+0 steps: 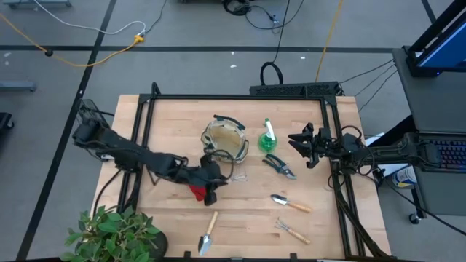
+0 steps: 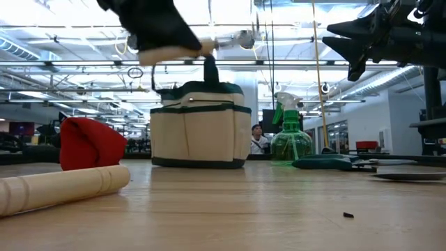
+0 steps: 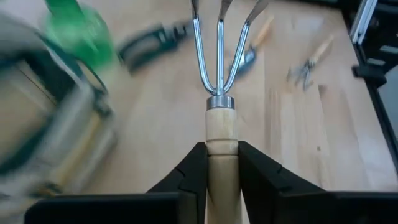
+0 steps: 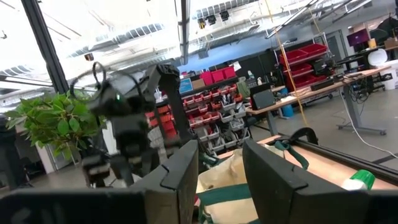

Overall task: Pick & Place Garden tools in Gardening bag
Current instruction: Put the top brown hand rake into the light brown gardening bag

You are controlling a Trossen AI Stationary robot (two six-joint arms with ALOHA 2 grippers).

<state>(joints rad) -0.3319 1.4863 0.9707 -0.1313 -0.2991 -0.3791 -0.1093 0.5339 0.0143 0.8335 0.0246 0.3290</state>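
Left wrist view: left end effector (image 3: 222,168) clenched on fork (image 3: 221,81) handle, tines forward, likely for bag (image 1: 224,138) at frame left; right end effector (image 1: 303,145) released, idle at right.

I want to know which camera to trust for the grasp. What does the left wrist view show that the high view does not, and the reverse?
Only the left wrist view shows the left gripper with its jaws shut on the wooden handle of the three-pronged fork.

Only the high view shows the potted plant, the red glove and the right gripper waiting beside the table's right rail.

Both show the gardening bag, the green spray bottle, the pruning shears and other wooden-handled tools lying on the table.
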